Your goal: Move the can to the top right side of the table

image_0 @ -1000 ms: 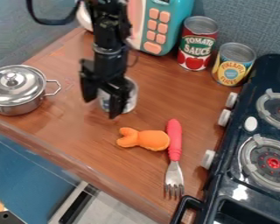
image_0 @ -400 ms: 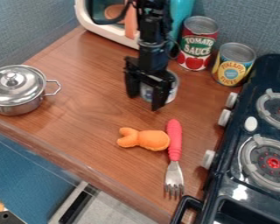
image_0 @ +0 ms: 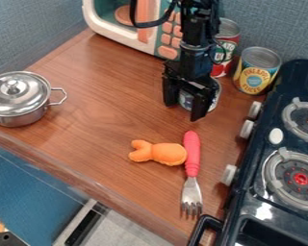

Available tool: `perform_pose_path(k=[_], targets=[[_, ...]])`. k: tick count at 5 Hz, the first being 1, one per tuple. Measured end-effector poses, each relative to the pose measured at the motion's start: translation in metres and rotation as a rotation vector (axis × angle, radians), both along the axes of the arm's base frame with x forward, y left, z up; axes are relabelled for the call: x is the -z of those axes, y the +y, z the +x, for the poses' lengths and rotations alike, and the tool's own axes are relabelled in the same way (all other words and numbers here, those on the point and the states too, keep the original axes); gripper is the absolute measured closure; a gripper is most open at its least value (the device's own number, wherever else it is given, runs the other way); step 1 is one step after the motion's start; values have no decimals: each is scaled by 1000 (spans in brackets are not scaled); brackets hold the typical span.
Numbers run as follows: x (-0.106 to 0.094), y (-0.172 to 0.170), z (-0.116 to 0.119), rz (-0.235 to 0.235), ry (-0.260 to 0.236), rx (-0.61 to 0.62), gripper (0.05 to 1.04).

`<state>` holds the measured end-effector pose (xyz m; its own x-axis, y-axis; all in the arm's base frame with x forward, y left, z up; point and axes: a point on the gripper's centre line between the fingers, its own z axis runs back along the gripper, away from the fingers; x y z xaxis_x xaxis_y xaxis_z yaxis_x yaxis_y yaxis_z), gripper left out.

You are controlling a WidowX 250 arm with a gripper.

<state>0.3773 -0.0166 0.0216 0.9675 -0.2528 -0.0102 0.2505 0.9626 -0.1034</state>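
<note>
The black gripper (image_0: 184,111) hangs over the right half of the wooden table, in front of the tomato sauce can. A silver-rimmed can (image_0: 210,98) stands between its fingers, which are closed against the can's sides and cover much of it. Whether the can touches the table or is slightly above it, I cannot tell.
Behind the gripper are the red tomato sauce can (image_0: 228,42), partly covered by the arm, the pineapple can (image_0: 256,72) and a toy microwave (image_0: 120,24). A lidded pot (image_0: 18,103) sits left, an orange toy (image_0: 163,153) and fork (image_0: 192,166) in front, the stove (image_0: 272,192) right.
The gripper and the can between its fingers have moved to the right across the table, from near the middle toward the tomato sauce can. The other objects have kept their places.
</note>
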Motion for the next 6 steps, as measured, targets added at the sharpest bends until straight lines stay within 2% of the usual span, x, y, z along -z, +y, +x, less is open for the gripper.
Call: perform_pose_path(k=[1, 2, 6], targets=[[-13, 14, -18, 39, -32, -35, 84], [-25, 56, -49, 79, -59, -108, 84], [-27, 53, -48, 78, -67, -100, 84]])
